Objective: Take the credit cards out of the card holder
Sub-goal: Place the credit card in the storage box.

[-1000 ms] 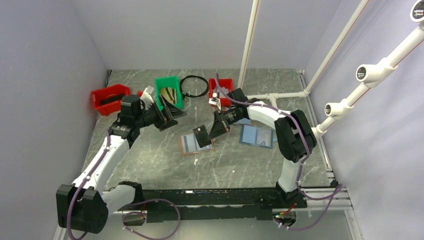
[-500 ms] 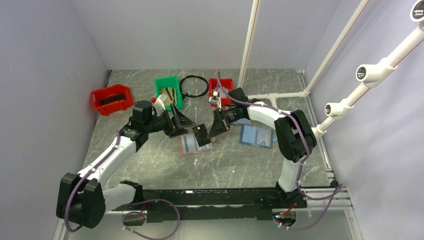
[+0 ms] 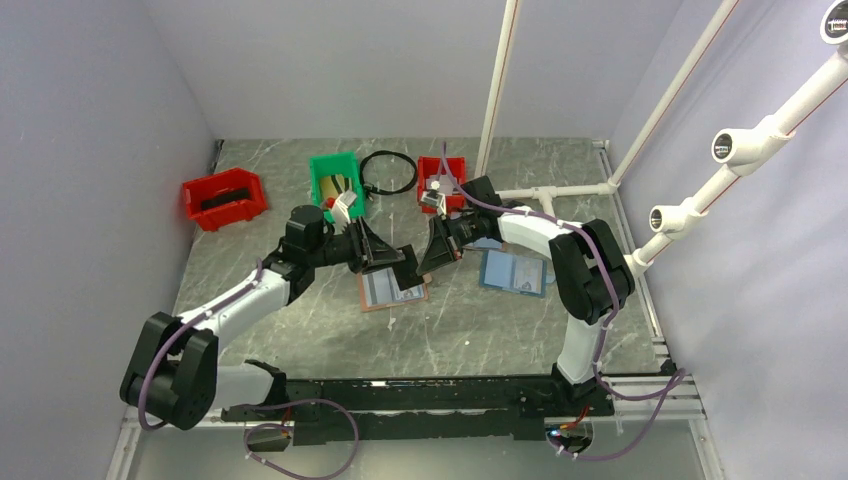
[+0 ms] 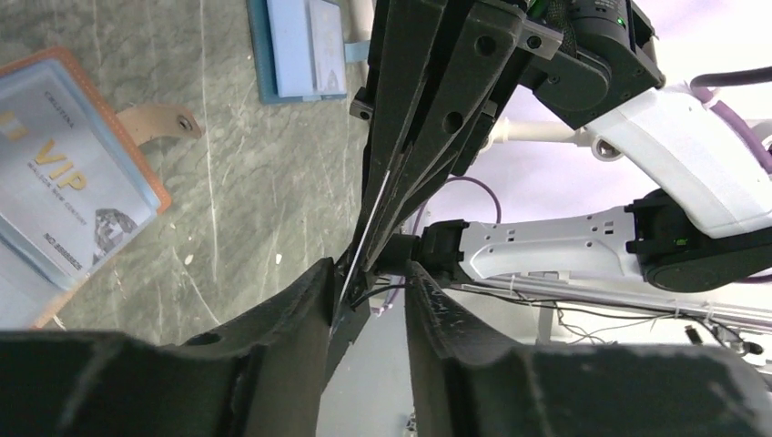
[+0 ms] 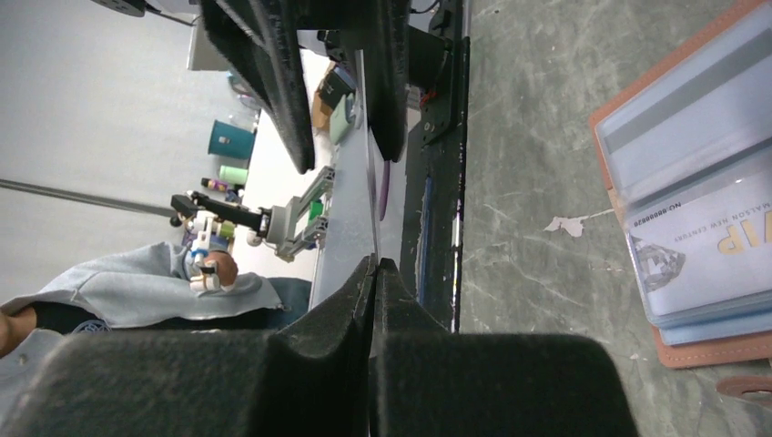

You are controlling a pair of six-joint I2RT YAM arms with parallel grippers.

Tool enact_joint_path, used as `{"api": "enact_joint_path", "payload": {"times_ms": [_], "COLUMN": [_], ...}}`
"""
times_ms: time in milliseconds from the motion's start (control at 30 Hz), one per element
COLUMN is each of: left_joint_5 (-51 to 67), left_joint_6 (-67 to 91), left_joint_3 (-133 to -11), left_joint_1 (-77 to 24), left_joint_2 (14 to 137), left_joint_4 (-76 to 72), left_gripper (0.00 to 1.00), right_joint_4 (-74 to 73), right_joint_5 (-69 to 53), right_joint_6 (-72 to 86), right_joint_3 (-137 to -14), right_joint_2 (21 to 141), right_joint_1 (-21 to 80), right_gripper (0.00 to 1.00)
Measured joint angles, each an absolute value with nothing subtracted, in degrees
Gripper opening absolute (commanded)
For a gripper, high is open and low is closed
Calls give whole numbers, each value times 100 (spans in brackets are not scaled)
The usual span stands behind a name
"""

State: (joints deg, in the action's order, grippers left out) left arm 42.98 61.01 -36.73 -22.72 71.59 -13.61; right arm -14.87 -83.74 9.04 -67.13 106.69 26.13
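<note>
The left gripper (image 3: 402,262) hangs high above the far edge of the card holder (image 5: 715,350), which lies open and flat. Its fingers (image 4: 300,309) stand apart, one on each side of a credit card (image 5: 364,182) that is held in the air, edge-on, above the holder. I judge the step to be a handover of this card from the right arm to the left one. To do it well, the left fingers should meet squarely on the flat faces of the card, on its free half and not at a corner, because the plastic is thin and smooth and can slip. One finger looks nearer to the card than the other, so the gripper should be centred, otherwise the card is pushed sideways. The right gripper (image 3: 428,258), above the right part of the holder, has its fingers clamped on the other end of the card; it should let go only when the left grip is firm. A VIP card (image 4: 64,173) sits in the holder's pocket, so more is to be taken out
</note>
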Motion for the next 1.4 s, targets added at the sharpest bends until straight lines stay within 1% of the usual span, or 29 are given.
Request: {"api": "enact_joint_path", "payload": {"times_ms": [33, 67, 100, 167, 200, 233, 267, 333, 367, 467, 633, 767, 867, 1033, 1233, 1400], "left_joint_5": [4335, 4366, 4379, 4407, 4431, 4442, 4453, 4453, 4421, 4069, 3157, 2464, 2130, 1826, 1562, 1232], "left_joint_6": [6119, 6130, 6156, 6158, 6132, 6121, 6108, 5975, 5859, 5247, 4285, 3809, 3522, 3166, 2851, 2630], "left_joint_3": [-3673, -3673, -3673, -3673, -3673, -3673, -3673, -3688, -3715, -3999, -4558, -4823, -5006, -5181, -5253, -5253], "left_joint_1": [-2276, -2276, -2274, -2274, -2274, -2274, -2274, -2274, -2274, -2268, -2202, -2137, -2060, -1780, -1634, -1461], "left_joint_2": [7185, 7205, 7225, 7269, 7286, 7290, 7290, 7269, 7242, 7067, 6576, 6267, 6246, 6324, 6427, 6431], "left_joint_4": [-1422, -1452, -1472, -1540, -1586, -1621, -1632, -1490, -1310, -224, 1374, 2132, 2477, 2770, 2851, 2689], "left_gripper": [21, 9, 0, 0, 0, 0, 0, 0, 0, 0, 0, 0, 0, 0, 0, 0], "right_joint_4": [-1435, -1378, -1343, -1313, -1313, -1317, -1347, -1603, -1918, -2886, -3813, -4163, -4329, -4626, -5050, -5103], "right_joint_5": [-8414, -8444, -8464, -8525, -8545, -8552, -8549, -8409, -8272, -7596, -6184, -5207, -4779, -4213, -3887, -3607], "right_joint_6": [956, 1007, 1048, 1111, 1122, 1122, 1085, 814, 499, -493, -1640, -2222, -2512, -2965, -3468, -3732], "right_joint_3": [-6698, -6685, -6678, -6678, -6678, -6678, -6678, -6716, -6790, -7107, -7201, -7201, -7207, -7207, -7238, -7271], "right_joint_2": [10669, 10669, 10669, 10669, 10667, 10667, 10667, 10645, 10634, 10556, 10075, 9756, 9717, 9717, 9719, 9717], "right_joint_1": [2609, 2604, 2598, 2596, 2589, 2580, 2576, 2567, 2569, 2561, 2528, 2401, 2182, 1798, 1820, 1835], "right_gripper": [0, 0, 0, 0, 10, 24, 36, 53, 59, 65, 68, 67, 67, 66, 65, 65]}}
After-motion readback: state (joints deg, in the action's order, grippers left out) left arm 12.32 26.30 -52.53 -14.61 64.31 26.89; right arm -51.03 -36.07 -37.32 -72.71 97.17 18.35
